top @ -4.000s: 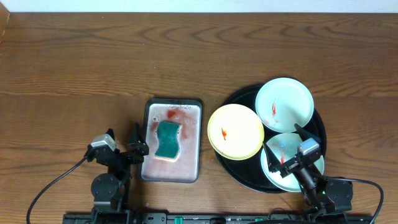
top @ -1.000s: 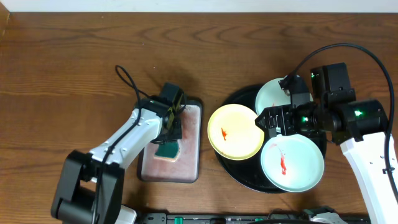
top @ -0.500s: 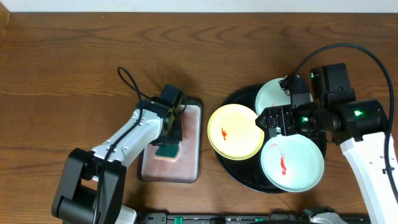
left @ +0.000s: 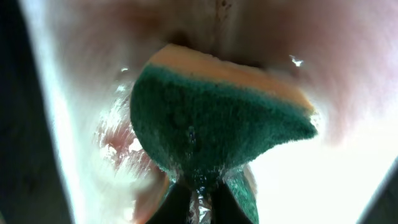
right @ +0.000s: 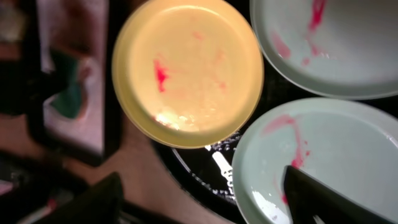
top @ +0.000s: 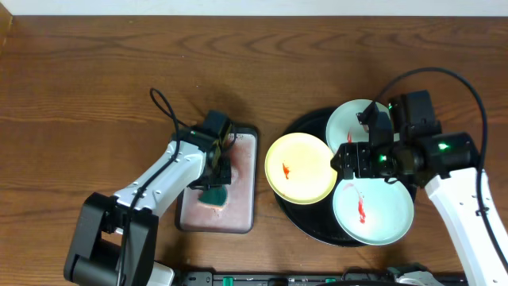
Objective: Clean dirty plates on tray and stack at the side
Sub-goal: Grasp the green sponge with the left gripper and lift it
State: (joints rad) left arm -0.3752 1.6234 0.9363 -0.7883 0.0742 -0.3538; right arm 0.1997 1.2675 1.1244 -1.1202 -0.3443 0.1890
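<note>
On the black tray (top: 308, 125), a yellow plate (top: 301, 168) overhangs the left rim; two smeared mint plates (top: 373, 208) lie inside.

overhead view bright and sharp, soft small shadows on the table (top: 95, 71), left wrist view close and blurry, white glare around the sponge (left: 211, 124), right wrist view dimmer, dark fuzzy corners, shiny spot on the yellow plate (right: 186, 68)
</note>
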